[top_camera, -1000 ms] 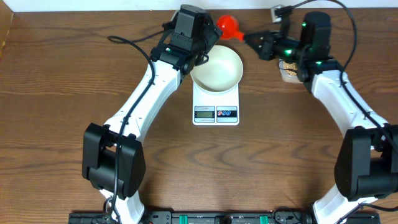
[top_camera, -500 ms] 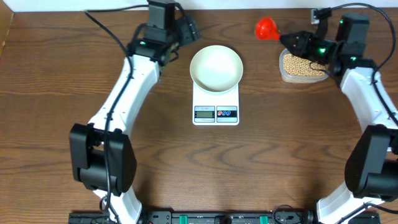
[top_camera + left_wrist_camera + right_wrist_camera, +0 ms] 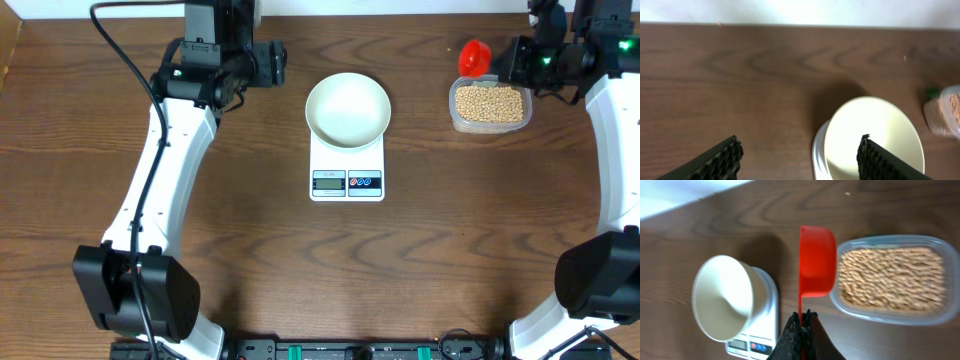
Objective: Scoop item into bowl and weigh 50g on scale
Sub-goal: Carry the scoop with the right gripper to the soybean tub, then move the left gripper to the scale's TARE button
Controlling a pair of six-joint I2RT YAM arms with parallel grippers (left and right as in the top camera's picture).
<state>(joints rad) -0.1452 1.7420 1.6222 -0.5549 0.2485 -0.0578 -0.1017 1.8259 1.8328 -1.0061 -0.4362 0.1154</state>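
right gripper (image 3: 801, 322) clamped on red scoop (image 3: 817, 260) handle, cup at edge of clear tub (image 3: 488, 126) of beans (image 3: 489, 102). left gripper (image 3: 799, 150) spread wide, gripping nothing, near white bowl (image 3: 347, 107) on scale (image 3: 347, 170).

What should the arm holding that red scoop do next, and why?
Probably dip the red scoop into the tub and dig up some beans. The right gripper is shut on its handle, the scoop shows no beans and hangs at the tub's edge, and the bowl on the scale is empty.
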